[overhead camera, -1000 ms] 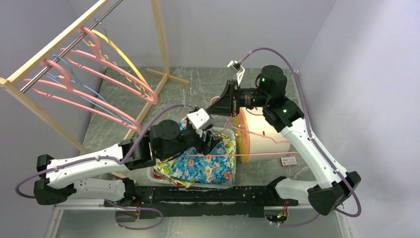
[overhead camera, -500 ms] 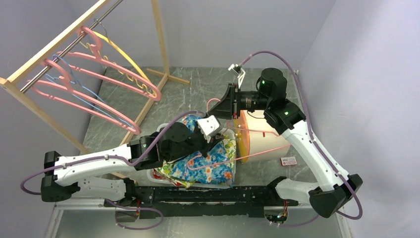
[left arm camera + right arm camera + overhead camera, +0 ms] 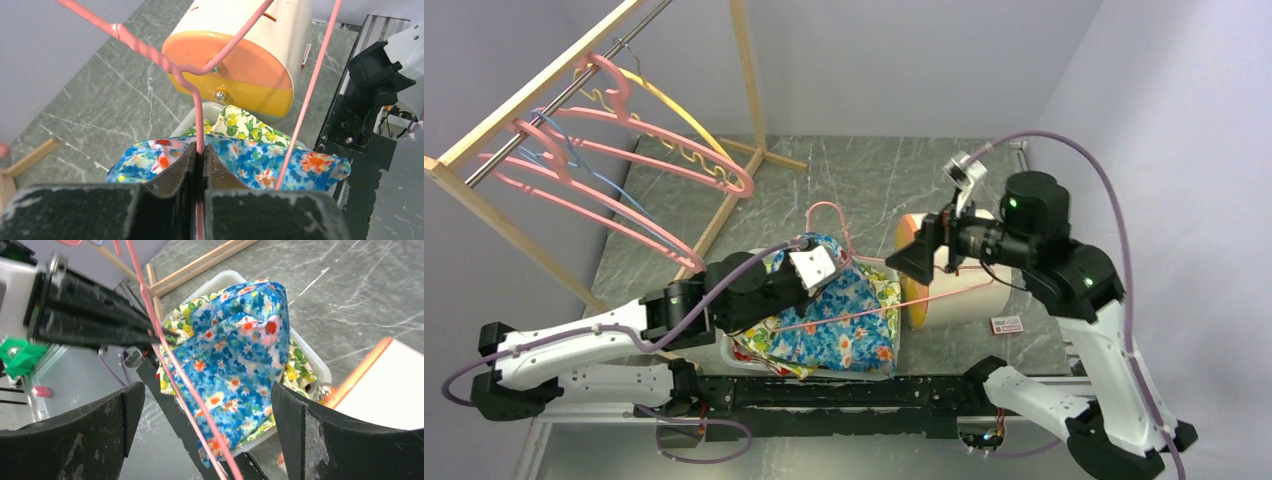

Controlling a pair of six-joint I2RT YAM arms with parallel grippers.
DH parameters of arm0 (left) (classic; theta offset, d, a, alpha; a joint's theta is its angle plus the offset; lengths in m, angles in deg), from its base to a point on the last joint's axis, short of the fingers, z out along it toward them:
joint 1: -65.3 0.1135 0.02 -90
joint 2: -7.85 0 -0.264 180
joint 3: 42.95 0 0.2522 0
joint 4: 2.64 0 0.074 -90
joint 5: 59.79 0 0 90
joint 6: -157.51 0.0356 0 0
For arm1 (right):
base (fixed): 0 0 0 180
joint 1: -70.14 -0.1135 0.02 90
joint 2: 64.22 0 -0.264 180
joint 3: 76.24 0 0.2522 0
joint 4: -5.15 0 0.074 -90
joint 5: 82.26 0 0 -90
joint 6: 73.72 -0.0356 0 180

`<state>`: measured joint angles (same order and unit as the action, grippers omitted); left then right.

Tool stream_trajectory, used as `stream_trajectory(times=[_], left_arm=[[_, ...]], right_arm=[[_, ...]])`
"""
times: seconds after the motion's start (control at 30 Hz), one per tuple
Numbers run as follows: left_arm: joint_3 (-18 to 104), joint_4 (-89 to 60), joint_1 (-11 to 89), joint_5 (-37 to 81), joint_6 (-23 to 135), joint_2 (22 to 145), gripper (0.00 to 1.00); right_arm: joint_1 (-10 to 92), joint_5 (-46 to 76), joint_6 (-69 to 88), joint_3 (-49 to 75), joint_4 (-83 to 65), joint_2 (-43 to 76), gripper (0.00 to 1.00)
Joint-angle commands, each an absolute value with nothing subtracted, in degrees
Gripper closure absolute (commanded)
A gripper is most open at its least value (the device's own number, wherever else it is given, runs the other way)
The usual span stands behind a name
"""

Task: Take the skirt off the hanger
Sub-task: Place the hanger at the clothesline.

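A pink wire hanger [image 3: 824, 204] stands over the white bin [image 3: 894, 360], hook uppermost. My left gripper [image 3: 809, 268] is shut on one shoulder of it, and the left wrist view shows the wire [image 3: 200, 132] pinched between the closed jaws. The blue floral skirt [image 3: 839, 325] lies heaped in the bin under the hanger's bars, also seen in the wrist views [image 3: 250, 160] [image 3: 240, 350]. Whether it still hangs on the wire I cannot tell. My right gripper [image 3: 919, 260] is to the right of the hanger, open wide [image 3: 207, 395], holding nothing; the pink wire [image 3: 170, 360] runs between its fingers untouched.
A cream cylinder with an orange lid [image 3: 964, 290] lies right of the bin, beneath the right gripper. A wooden rack [image 3: 484, 140] with pink, blue and yellow hangers fills the upper left. A small red-and-white card [image 3: 1006, 324] lies at right. A black rail [image 3: 854, 392] runs along the near edge.
My left gripper closed on one shoulder of the hanger. My right gripper let go, opened wide and drew back to the right. The hanger now stands with its hook farther left.
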<state>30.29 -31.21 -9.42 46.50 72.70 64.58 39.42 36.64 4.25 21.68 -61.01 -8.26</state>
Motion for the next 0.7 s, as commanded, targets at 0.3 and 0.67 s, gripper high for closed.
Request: stream_trajectory(times=[0.3,0.67], left_arm=[[30.6,-36.9,-9.5,44.5,79.8,55.2,0.93],[31.7,-38.0,-9.4,41.5,81.6,55.2,0.93]], right_arm=[[35.7,38.1,6.9,20.6,-72.4,-18.7,0.40],[35.2,43.0,6.7,16.6,-71.4,-19.1,0.73]])
